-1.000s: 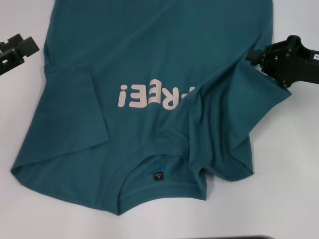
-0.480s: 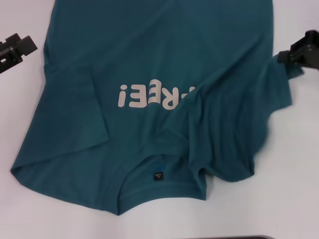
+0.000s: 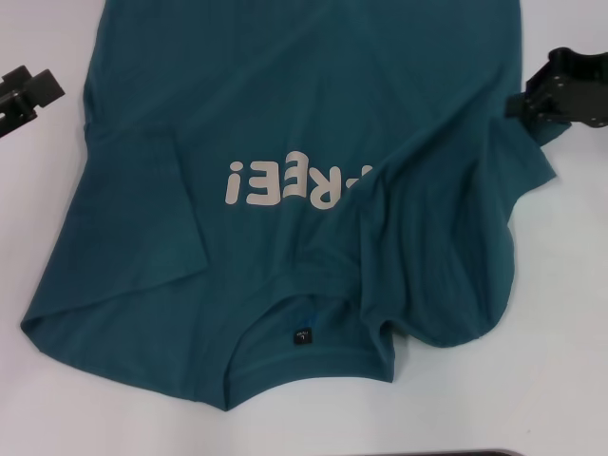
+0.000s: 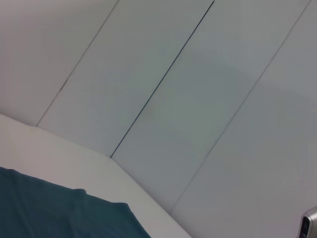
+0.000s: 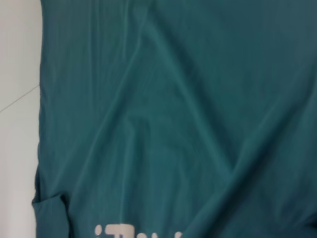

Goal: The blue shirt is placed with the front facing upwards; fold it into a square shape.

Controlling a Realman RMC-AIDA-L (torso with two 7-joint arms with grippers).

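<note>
R jaws [image 3: 518, 106] at blue shirt [image 3: 285, 123] sleeve edge, L jaws [image 3: 28, 90] apart

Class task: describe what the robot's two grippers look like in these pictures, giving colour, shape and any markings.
Both are matte black and blocky. In the head view, the left gripper shows as angular, stepped black blocks at the table's left edge. The right gripper is bulkier, built of chunky black housings with rounded corners; a small white label sits on its body at the frame's edge. No cables or sleeves are visible.
</note>
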